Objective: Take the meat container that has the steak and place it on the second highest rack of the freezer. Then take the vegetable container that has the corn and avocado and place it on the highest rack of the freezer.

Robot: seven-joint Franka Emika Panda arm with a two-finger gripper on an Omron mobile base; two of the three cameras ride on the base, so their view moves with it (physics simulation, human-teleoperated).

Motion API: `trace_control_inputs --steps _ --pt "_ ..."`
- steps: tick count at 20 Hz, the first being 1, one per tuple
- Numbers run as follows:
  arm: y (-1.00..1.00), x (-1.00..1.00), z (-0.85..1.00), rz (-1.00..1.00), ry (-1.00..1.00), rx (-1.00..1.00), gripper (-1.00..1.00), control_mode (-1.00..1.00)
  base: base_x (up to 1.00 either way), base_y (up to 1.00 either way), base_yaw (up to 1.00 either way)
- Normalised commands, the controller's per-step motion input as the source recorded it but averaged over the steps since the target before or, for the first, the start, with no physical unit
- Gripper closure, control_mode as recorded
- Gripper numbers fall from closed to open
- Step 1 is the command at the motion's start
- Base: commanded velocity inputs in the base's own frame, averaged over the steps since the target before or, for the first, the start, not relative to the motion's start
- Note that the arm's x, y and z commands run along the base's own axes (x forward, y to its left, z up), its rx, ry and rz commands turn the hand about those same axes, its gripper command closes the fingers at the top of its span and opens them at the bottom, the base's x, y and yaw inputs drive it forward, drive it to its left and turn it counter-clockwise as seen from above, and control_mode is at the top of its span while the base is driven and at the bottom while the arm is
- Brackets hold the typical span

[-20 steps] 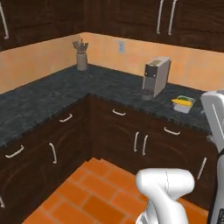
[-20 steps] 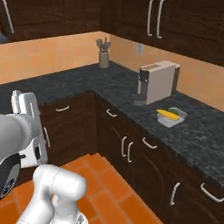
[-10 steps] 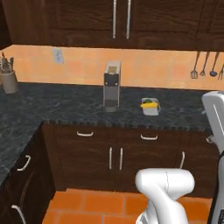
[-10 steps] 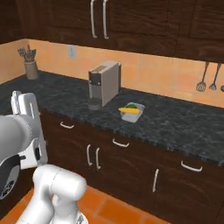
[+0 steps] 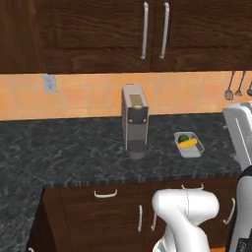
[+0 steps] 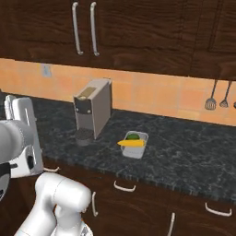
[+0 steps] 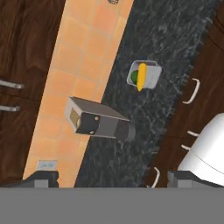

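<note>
Both jaws wide, vegetable container (image 7: pixel 145 75) well beyond.

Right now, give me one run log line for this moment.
gripper: open, empty | clear tub holding yellow corn cob and green avocado: on black counter, right of grey coffee machine

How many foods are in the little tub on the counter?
2: the corn lying across the tub, and the avocado behind it by the wall. More may hide underneath.

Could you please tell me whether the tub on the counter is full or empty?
Not empty: the tub holds a corn cob and an avocado.
</note>
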Motion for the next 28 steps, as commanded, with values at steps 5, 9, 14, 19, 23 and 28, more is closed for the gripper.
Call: trace_control_inputs --steps 5,9,14,19,23,28 --pt "0.00 0.00 0.00 0.00 0.00 0.00 -1.00 1.00 0.78 -0.40 -0.21" --pt "0.00 0.00 0.00 0.00 0.00 0.00 -1.00 1.00 0.39 -0.43 -0.15" --pt "0.00 0.00 0.00 0.00 0.00 0.00 -1.00 1.00 0.14 -0.19 -0.29" --pt "-0.42 0.40 -0.31 -0.05 0.15 0.01 -1.00 -1.00 0.00 -0.11 -0.13" --pt "-0.79 0.94 -0.83 0.00 0.24 0.02 -1.00 -1.00 0.00 0.00 0.00" --pt "-0.73 0.49 -0.99 0.00 0.11 0.02 -1.00 -1.00 0.00 0.00 0.00"
